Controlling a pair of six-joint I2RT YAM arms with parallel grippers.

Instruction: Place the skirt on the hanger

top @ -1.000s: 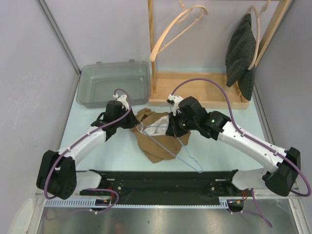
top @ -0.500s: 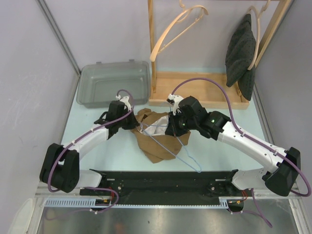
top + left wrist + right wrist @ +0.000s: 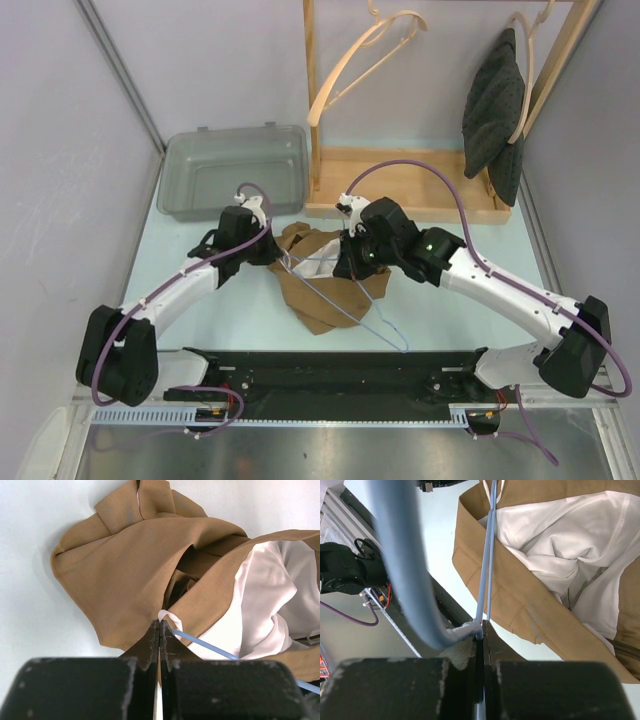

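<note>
Left gripper [image 3: 159, 630] clenched, fingertips pressed together at waistband edge of skirt [image 3: 120, 575], beside small white loop [image 3: 167, 616]; cannot tell whether cloth is caught. Skirt tan, crumpled on pale blue table [image 3: 250, 320] between both arms, white lining [image 3: 260, 605] exposed. Blue wire hanger [image 3: 400, 545] lies across skirt. Right gripper [image 3: 482, 632] clamped on hanger at twisted neck below hook. Wooden rack [image 3: 400, 205] behind, well apart.

Closed tool [image 3: 159, 626] against tan skirt [image 3: 115, 575]
</note>
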